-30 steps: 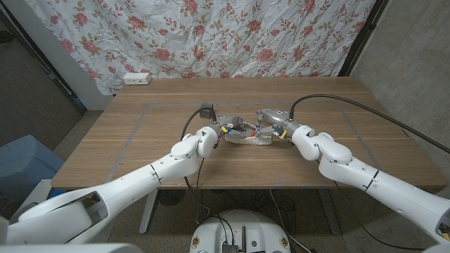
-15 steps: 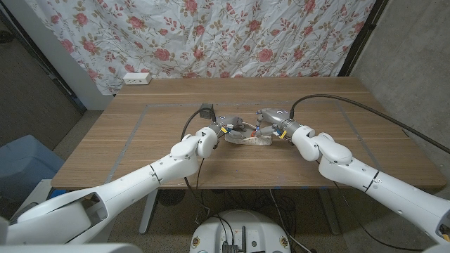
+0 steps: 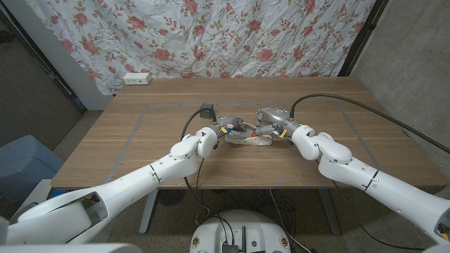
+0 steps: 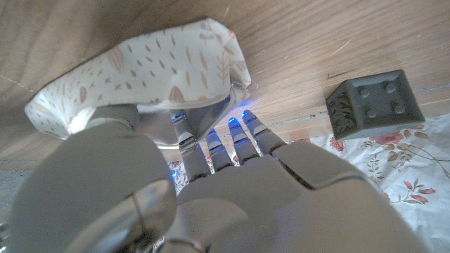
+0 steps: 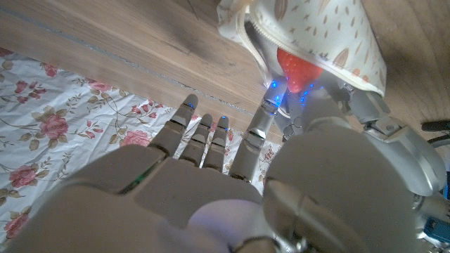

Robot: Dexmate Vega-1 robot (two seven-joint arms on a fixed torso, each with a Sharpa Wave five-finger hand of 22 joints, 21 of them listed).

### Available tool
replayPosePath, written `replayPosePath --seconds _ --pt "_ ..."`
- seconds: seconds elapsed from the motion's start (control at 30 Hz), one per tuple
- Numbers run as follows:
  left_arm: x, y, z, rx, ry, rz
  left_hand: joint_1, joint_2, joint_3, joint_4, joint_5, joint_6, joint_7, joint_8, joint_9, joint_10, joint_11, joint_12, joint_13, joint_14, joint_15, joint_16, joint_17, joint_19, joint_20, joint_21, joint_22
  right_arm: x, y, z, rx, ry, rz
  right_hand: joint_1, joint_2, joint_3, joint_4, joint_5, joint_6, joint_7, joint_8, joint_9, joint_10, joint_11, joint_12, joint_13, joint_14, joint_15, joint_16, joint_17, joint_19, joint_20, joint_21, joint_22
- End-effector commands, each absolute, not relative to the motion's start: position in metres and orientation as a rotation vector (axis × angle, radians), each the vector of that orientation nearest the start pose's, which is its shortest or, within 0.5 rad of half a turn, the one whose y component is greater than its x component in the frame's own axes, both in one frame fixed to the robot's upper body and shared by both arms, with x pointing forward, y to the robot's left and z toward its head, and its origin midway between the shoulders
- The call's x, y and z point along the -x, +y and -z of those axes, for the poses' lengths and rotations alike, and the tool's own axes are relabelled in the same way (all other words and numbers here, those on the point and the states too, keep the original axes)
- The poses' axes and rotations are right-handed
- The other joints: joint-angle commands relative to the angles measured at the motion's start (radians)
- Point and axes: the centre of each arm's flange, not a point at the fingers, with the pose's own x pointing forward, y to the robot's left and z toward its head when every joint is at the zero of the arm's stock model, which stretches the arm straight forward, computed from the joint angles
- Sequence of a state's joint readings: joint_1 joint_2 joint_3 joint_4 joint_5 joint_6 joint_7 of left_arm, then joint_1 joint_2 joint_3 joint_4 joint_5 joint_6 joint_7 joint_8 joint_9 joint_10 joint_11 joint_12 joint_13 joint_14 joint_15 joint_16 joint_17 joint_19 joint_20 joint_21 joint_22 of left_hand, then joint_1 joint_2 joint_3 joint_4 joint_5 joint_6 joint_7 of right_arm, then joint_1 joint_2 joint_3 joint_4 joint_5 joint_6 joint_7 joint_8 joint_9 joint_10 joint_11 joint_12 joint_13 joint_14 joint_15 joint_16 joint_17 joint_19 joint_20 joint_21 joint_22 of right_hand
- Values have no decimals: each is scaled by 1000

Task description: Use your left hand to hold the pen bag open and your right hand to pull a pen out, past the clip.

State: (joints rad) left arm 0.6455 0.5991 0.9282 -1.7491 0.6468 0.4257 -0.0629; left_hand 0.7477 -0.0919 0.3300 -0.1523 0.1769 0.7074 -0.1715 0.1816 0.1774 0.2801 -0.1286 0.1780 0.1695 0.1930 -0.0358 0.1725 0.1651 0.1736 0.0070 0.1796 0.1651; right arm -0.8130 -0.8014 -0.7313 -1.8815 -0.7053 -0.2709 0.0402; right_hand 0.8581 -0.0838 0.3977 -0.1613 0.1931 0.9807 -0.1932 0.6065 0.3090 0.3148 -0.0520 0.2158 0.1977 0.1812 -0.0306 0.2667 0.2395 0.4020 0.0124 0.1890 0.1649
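Leaf-print cloth of the pen bag [image 4: 140, 67] is pinched by the left hand [image 3: 232, 128], keeping its mouth open; right hand [image 3: 271, 121] reaches in, grip unclear.

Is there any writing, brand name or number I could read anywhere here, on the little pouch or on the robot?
None can be read.
pen bag: leaf pattern, no words.
grey block: raised dots and ridges, no letters.
wall socket strip: too small to tell.
left hand and right hand: no labels visible.

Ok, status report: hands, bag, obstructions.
Left hand grips the cream leaf-print fabric pen bag. Right hand at its open mouth, hold on pen unclear. Dark cube sits apart.
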Motion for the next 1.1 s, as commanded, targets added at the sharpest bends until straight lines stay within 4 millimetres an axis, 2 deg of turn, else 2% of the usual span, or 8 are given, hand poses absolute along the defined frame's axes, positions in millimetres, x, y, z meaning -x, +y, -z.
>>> replayPosePath --seconds 0.03,0.3,0.57,1.1 --pt "-609 84 34 -1491 -564 155 1 12 0 -3 -1 -6 2 3 2 4 4 9 4 0 -14 5 2 -2 -1 6 3 -581 -166 29 1561 -636 -93 14 13 9 -3 5 18 -4 9 2 13 0 6 2 12 -10 8 4 14 -7 6 2" --pt "-610 83 34 -1490 -561 156 1 14 0 -3 -1 -5 1 4 2 4 5 9 4 0 -14 5 2 -1 -1 7 3 -579 -167 27 1547 -636 -104 41 25 19 -9 7 29 -6 16 3 21 -7 5 2 13 -20 8 4 19 -15 6 2" --pt "-610 83 35 -1488 -558 156 0 15 0 -3 -1 -6 0 4 2 6 4 10 4 0 -16 5 2 -1 -2 6 3 -578 -168 25 1530 -622 -117 86 38 36 -19 9 23 -14 12 -1 19 -12 0 2 11 -25 8 5 19 -21 3 1" --pt "-608 82 39 -1485 -553 165 -1 17 -1 -3 -1 -7 1 3 2 3 6 9 4 0 -14 5 2 -3 -2 6 3 -571 -170 19 1478 -639 -124 122 51 49 -17 3 42 -16 12 -10 26 -18 -2 2 12 -32 11 9 20 -26 1 2"
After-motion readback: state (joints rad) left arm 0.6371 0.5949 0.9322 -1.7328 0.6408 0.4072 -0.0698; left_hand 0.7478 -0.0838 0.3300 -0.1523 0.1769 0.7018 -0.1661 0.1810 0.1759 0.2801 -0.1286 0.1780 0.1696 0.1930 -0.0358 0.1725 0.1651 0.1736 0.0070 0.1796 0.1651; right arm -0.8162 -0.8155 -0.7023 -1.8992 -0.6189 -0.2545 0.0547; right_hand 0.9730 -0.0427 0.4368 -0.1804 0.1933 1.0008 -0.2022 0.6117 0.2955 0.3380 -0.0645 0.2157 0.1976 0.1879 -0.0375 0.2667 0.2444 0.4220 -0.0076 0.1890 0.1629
